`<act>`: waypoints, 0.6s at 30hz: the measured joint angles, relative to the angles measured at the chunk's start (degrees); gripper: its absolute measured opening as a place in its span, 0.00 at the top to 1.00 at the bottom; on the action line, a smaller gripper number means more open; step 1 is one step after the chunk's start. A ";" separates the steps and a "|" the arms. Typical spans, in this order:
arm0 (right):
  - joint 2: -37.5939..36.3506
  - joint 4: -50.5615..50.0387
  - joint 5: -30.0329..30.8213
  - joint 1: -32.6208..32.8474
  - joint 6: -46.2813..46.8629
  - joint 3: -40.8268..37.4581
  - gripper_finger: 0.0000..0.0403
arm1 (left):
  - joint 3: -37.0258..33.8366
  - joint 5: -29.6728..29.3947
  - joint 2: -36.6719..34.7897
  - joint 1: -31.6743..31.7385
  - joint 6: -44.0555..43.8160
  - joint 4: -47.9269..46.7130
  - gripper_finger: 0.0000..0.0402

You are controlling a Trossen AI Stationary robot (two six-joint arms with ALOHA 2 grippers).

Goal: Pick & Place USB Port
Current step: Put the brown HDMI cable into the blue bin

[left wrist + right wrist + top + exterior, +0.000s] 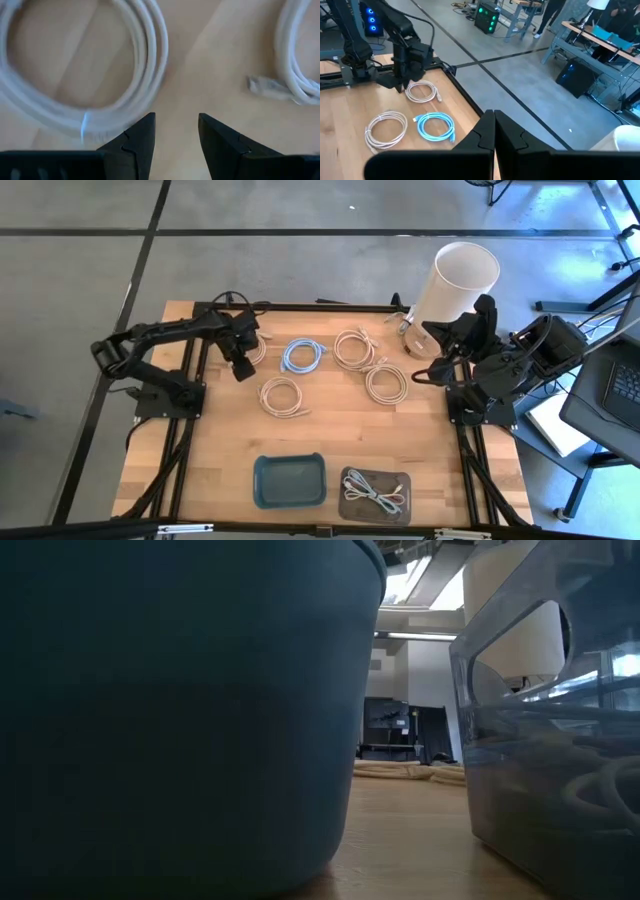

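left tool (243,367) hung low over the table (330,435) at its far left, fingers (137,137) parted with nothing between them, just beside a white cable coil (252,346). in the left wrist view that coil (100,75) lay close in front of the fingertips, and the plug end of a second cable (265,86) showed off to one side.

risk, as i judged it: the tool stood over bare wood at the coil's edge, so closing there would catch one loose strand or nothing; a lift by one strand would likely unspool the loop and drag it across its neighbours.

moving right: a beige coil (283,395) near the left tool, a blue coil (301,355) with a beige one nearer the trays, two more beige coils (353,347) (386,383), all apart from each other. near edge: teal tray (289,480), and a clear tray (375,494) already holding a cable. the path to the trays ran over the first beige coil.

white cylinder (452,284) at far right. right tool (492,131) waited beside it, fingers pressed together, empty.
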 joint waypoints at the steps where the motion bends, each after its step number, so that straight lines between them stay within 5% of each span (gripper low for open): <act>1: 0.00 0.00 -0.01 0.00 0.02 0.00 1.00 | 0.03 -0.15 1.08 0.11 1.21 1.43 0.64; 13: 0.00 0.88 -2.81 0.02 0.00 0.00 1.00 | 0.07 -9.45 8.39 0.60 7.14 7.53 0.64; 18: 0.00 1.55 -2.12 0.02 0.02 0.00 1.00 | 0.13 -7.66 10.01 1.68 8.86 9.77 0.64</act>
